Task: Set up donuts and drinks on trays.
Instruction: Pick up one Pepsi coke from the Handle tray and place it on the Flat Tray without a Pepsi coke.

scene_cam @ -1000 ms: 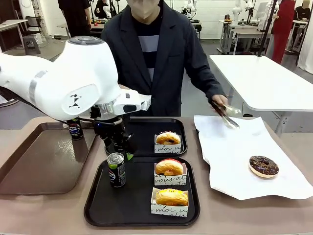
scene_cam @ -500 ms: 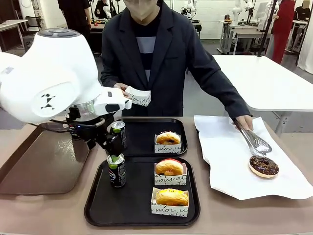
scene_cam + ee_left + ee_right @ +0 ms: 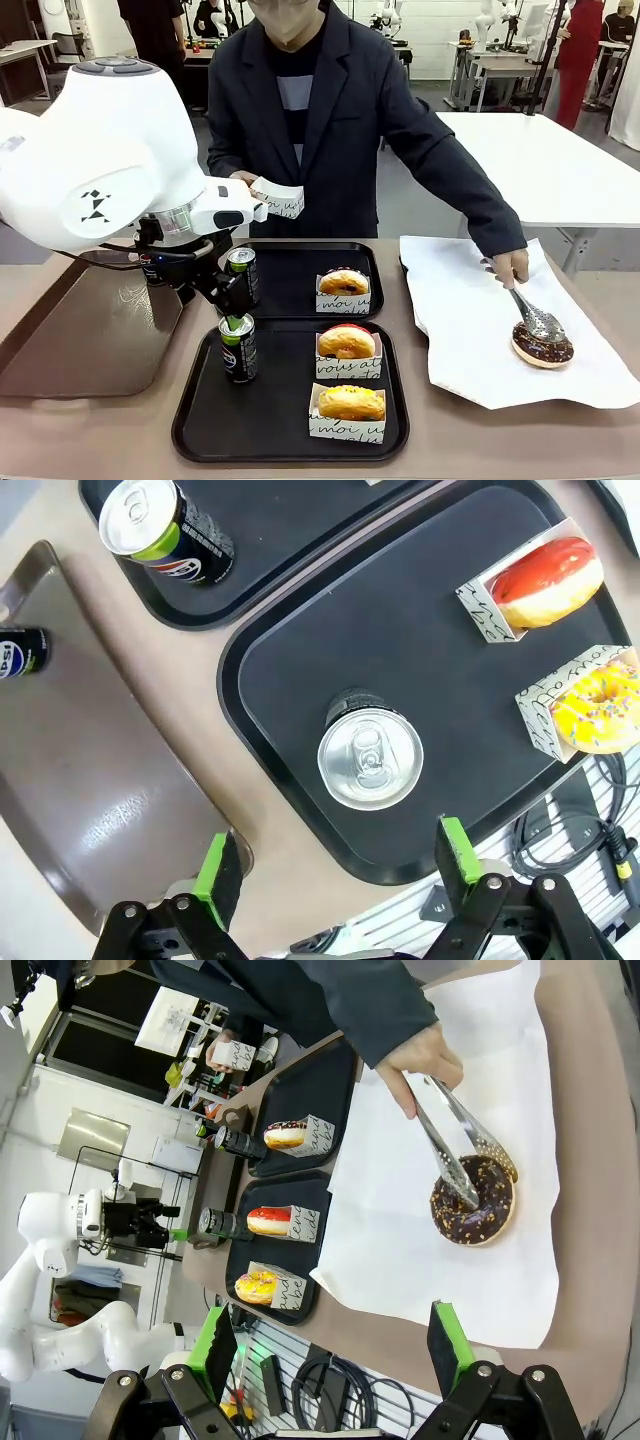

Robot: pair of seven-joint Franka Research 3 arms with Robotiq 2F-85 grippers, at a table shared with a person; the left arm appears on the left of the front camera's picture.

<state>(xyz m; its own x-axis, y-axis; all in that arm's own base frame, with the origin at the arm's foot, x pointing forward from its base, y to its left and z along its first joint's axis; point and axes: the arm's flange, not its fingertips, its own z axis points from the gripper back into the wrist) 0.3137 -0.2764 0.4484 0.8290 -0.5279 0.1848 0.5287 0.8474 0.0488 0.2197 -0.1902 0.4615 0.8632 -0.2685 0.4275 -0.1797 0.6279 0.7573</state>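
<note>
- Our left gripper point(image 3: 330, 880) hangs above the near tray point(image 3: 300, 650), jaws spread wide and empty, green pads either side of the can point(image 3: 370, 758) standing upright at the centre of the left wrist view.
- In the front view that can point(image 3: 238, 347) sits at the left of the near tray point(image 3: 200, 420), beside a red donut point(image 3: 347, 342) and a yellow donut point(image 3: 351, 402), each in a paper sleeve.
- A second can point(image 3: 242, 275) stands upright on the far tray point(image 3: 290, 258), left of a brown donut point(image 3: 344, 281); a third can point(image 3: 20, 652) is on the brown tray point(image 3: 90, 790) at the left of the wrist view.
- Every can's long axis is vertical, silver top up; only the donut on the white paper lies flat, hole facing up.
- At the right of the front view the person's hand point(image 3: 508, 267) closes tongs point(image 3: 535, 318) on the chocolate donut point(image 3: 543, 343) lying on white paper point(image 3: 470, 330); the other hand holds an empty sleeve point(image 3: 278, 198).
- We judge the remaining can is next: lift straight, clear both standing cans, descend squarely over it.
- Our right gripper point(image 3: 330, 1355) has its jaws apart, holding nothing.
</note>
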